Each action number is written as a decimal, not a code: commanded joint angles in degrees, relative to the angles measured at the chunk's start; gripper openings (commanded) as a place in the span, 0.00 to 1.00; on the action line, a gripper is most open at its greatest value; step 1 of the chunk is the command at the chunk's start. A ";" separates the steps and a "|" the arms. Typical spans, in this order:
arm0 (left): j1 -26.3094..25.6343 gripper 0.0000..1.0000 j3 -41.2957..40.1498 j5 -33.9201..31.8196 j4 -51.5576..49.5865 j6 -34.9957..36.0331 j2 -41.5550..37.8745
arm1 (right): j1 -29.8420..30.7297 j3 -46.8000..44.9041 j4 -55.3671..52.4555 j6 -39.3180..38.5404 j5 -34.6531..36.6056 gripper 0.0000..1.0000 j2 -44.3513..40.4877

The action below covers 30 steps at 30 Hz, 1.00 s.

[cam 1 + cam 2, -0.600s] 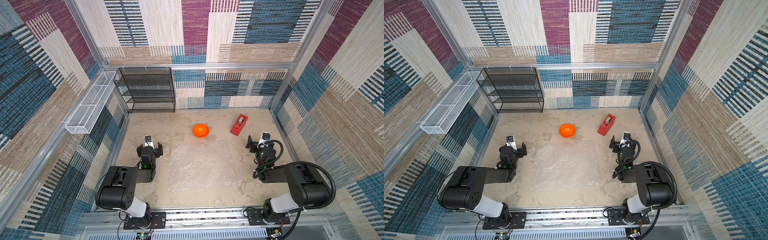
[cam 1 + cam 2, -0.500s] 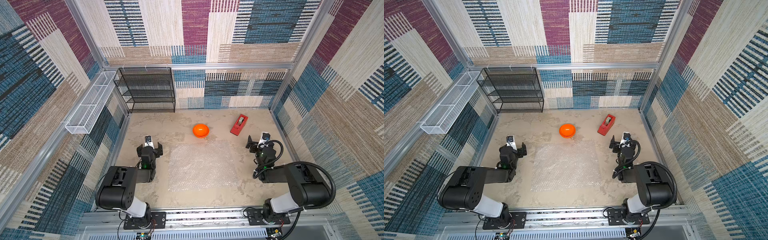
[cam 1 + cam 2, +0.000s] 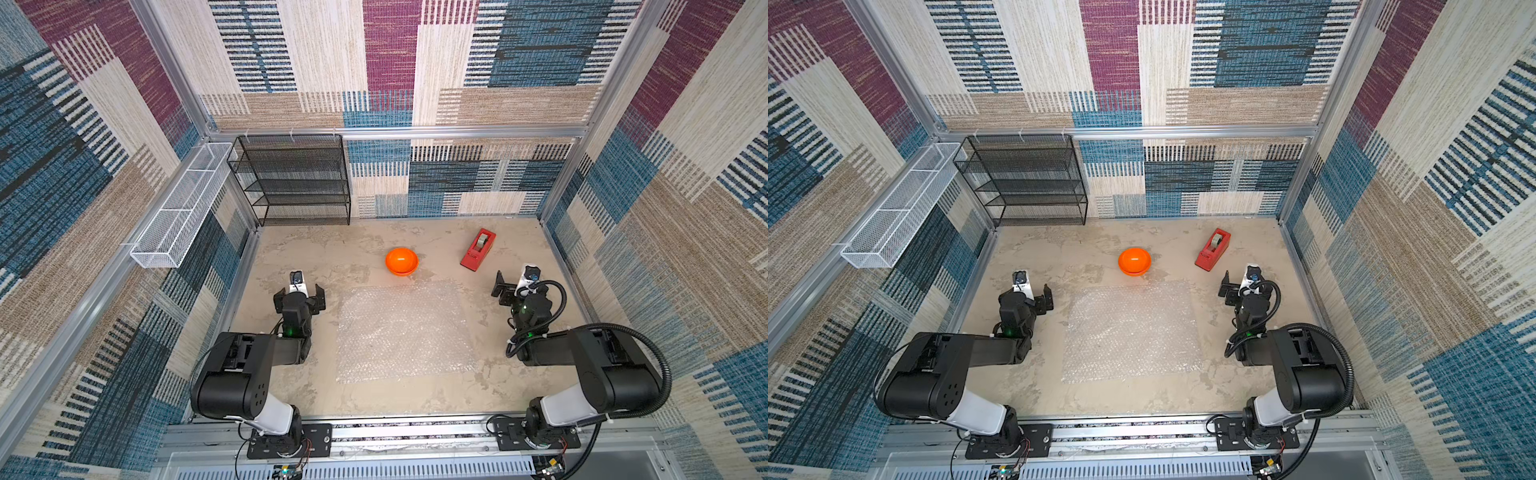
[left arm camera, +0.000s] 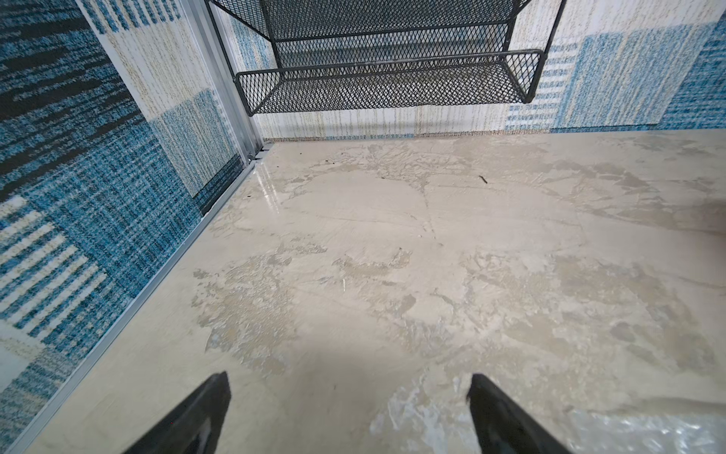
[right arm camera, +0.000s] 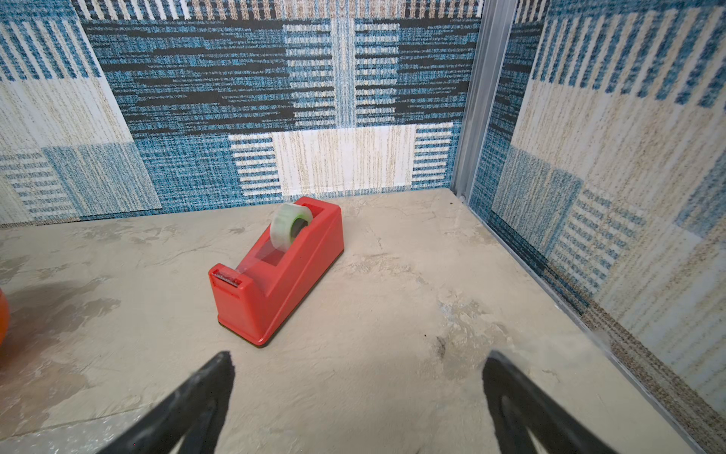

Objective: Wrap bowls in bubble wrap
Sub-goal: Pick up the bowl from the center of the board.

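Orange bowl point(image 3: 401, 261) and bubble wrap point(image 3: 403, 330) apart on the desk point(image 3: 316, 249), nothing wrapped.
The small, glossy bowl sits near the red tape dispenser point(image 3: 478, 249), to its left; which way its mouth faces is unclear. The clear, bubbled sheet lies flat and spread out, nearer the robot than the dispenser, its far edge just short of the bowl.

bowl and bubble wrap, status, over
Left gripper open, empty; right gripper open, empty. Orange bowl unwrapped, just past the flat bubble wrap, not on it. Tape dispenser stands clear.
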 commanded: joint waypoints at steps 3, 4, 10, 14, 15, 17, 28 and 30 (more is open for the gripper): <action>0.05 0.99 -0.05 0.11 0.80 0.61 -0.04 | -0.01 -0.05 1.01 -0.01 -0.54 0.99 -0.17; 0.03 0.99 -0.01 0.15 0.70 0.61 0.06 | 0.05 -0.04 1.01 -0.06 -0.58 0.99 -0.18; 1.33 0.99 1.59 2.55 -2.66 -0.30 -0.01 | 0.02 -0.12 1.08 -0.05 -0.54 0.99 -0.26; 1.39 0.99 0.99 2.58 -1.25 -0.02 -0.21 | 0.08 -0.39 1.52 -0.14 -0.23 0.99 -0.55; 1.31 0.99 0.91 3.28 -1.78 0.31 -0.79 | 0.09 0.60 -1.13 0.05 0.36 0.99 -1.36; 1.26 0.99 0.38 3.62 -2.19 0.61 -2.79 | 0.09 3.99 -9.78 1.09 1.98 0.99 -4.24; -1.92 0.99 13.46 0.91 -42.61 -6.22 -20.81 | 0.14 16.20 -41.69 11.32 -3.02 0.99 -16.46; -2.34 0.99 15.22 0.96 -49.22 -9.80 -23.71 | 0.42 18.34 -48.03 13.88 -6.25 0.99 -18.90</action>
